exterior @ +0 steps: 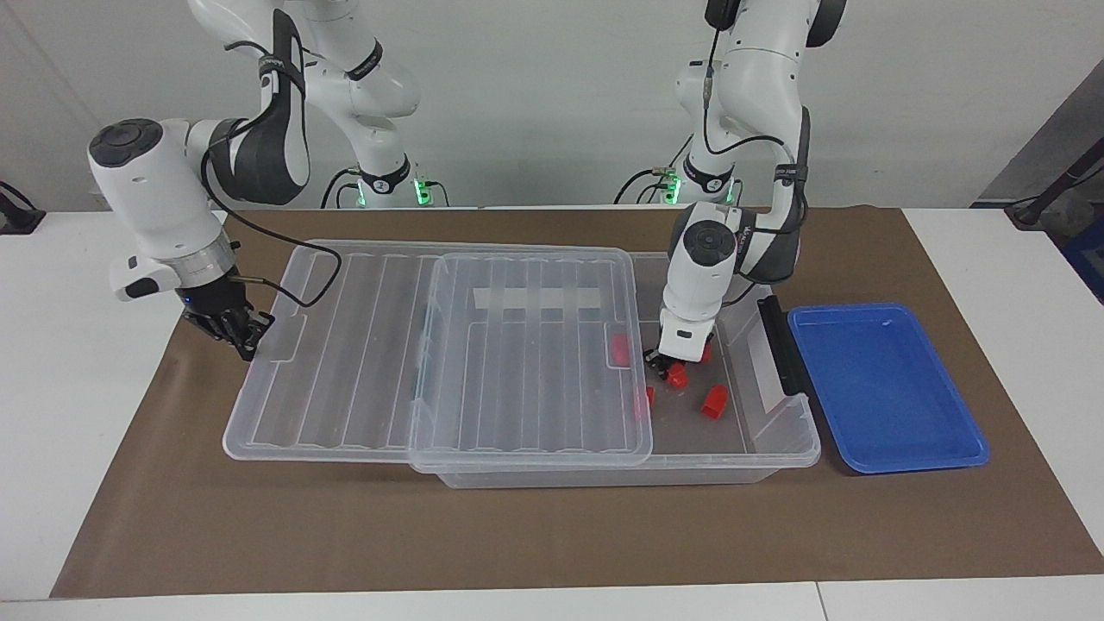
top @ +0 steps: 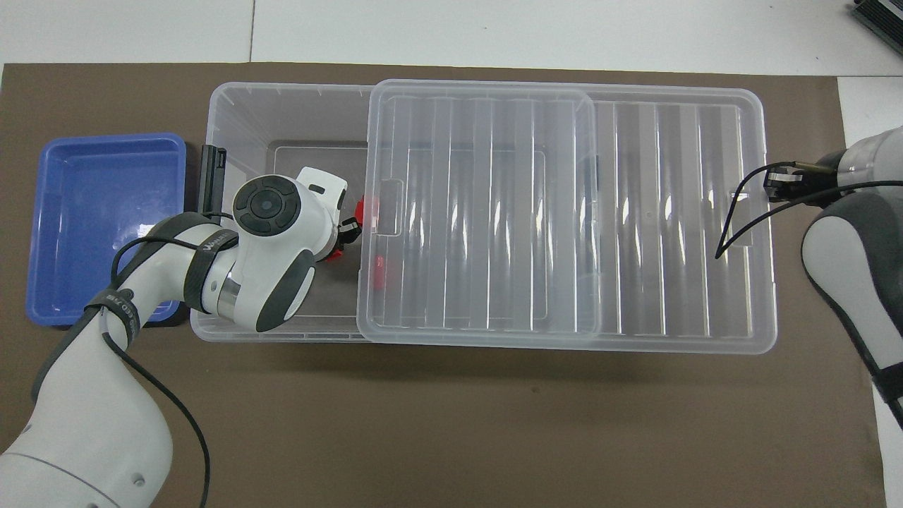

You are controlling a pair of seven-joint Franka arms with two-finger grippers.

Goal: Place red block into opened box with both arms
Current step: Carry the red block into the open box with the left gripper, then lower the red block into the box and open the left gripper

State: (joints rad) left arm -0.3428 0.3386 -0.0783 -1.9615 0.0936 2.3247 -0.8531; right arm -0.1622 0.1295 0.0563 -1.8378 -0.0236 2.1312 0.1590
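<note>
The box (exterior: 780, 450) (top: 282, 106) is a clear bin whose ribbed lid (exterior: 345, 345) (top: 670, 212) is slid toward the right arm's end, leaving the left arm's end open. My left gripper (exterior: 662, 366) (top: 347, 234) is down inside that open end, shut on a red block (exterior: 680, 376) (top: 333, 250) close to the box floor. Another red block (exterior: 713, 401) lies on the floor beside it. Two more (exterior: 619, 348) (exterior: 645, 401) sit at the lid's edge, partly under it. My right gripper (exterior: 237, 332) (top: 779, 187) is shut at the lid's end edge; whether it touches the lid does not show.
A shallow blue tray (exterior: 888, 388) (top: 99, 212) lies beside the box at the left arm's end of the table. The box's black handle (exterior: 780, 345) (top: 211, 176) faces it. Everything rests on a brown mat (exterior: 552, 535).
</note>
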